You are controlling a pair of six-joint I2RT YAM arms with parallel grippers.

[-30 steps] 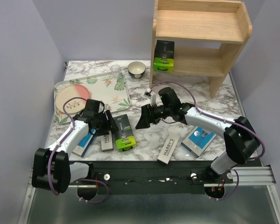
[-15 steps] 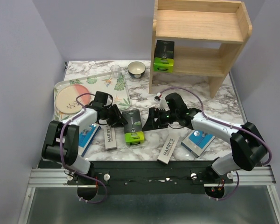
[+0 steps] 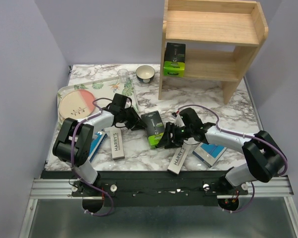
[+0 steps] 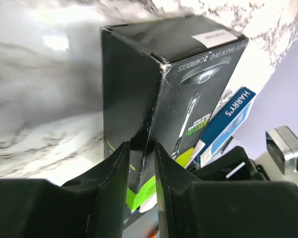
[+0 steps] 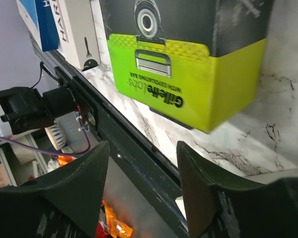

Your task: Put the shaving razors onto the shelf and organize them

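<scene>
A black razor box with a lime-green end [image 3: 154,129] is tilted up off the marble in the middle, and my left gripper [image 3: 134,121] is shut on its black edge [image 4: 161,74]. My right gripper [image 3: 167,139] stands open just short of the box's green end [image 5: 184,64], with nothing between its fingers. Two white HARRY'S boxes [image 3: 116,142] [image 3: 179,156] and two blue packs [image 3: 94,146] [image 3: 211,151] lie flat near the front. A second black-and-green box [image 3: 174,59] stands on the lower tier of the wooden shelf [image 3: 213,29].
A floral tray [image 3: 120,101] at the left holds a pink plate [image 3: 76,103] and a clear cup [image 3: 123,75]. A small bowl [image 3: 145,74] sits beside the shelf's left panel. The black front rail [image 5: 134,148] runs close under my right gripper.
My left gripper has closed on the black-and-green box and carried it right, toward the middle. My right gripper has come down and forward to the box's green end, its jaws narrower than before.
</scene>
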